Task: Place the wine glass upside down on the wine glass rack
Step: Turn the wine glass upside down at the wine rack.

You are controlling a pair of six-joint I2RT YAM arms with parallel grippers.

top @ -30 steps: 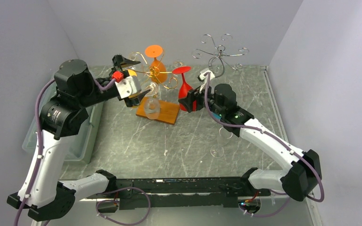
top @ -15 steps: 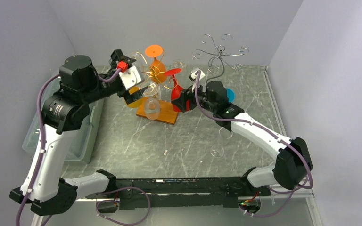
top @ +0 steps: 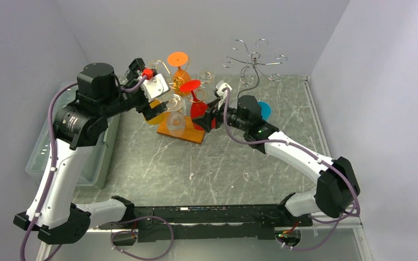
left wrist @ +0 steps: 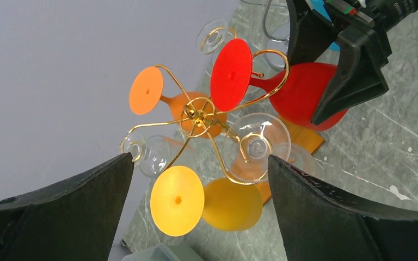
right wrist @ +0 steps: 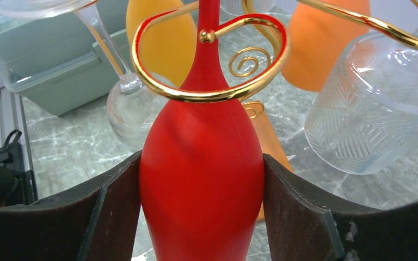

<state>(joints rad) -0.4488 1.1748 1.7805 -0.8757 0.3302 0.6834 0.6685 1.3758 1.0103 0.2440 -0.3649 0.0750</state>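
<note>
- While its bowl is pinched between the fingers of the right gripper (right wrist: pixel 201 217), the red wine glass (right wrist: pixel 201 179) is inverted and tilted, foot uppermost, with its stem inside a curled hook (right wrist: pixel 212 95) of the gold wine glass rack (left wrist: pixel 195 114)
- The rack stands on a wooden base (top: pixel 188 133) toward the far edge of the worktop (top: pixel 196 168); an orange glass (left wrist: pixel 146 91), a yellow glass (left wrist: pixel 231 204) and a clear glass (left wrist: pixel 256 147) hang from it upside down
- The left gripper (left wrist: pixel 198 163) has its jaws spread wide, gripping nothing, just beside the rack on its left

A pale bin (top: pixel 95 163) sits at left; a clear glass (top: pixel 250 175), seemingly, lies right.
</note>
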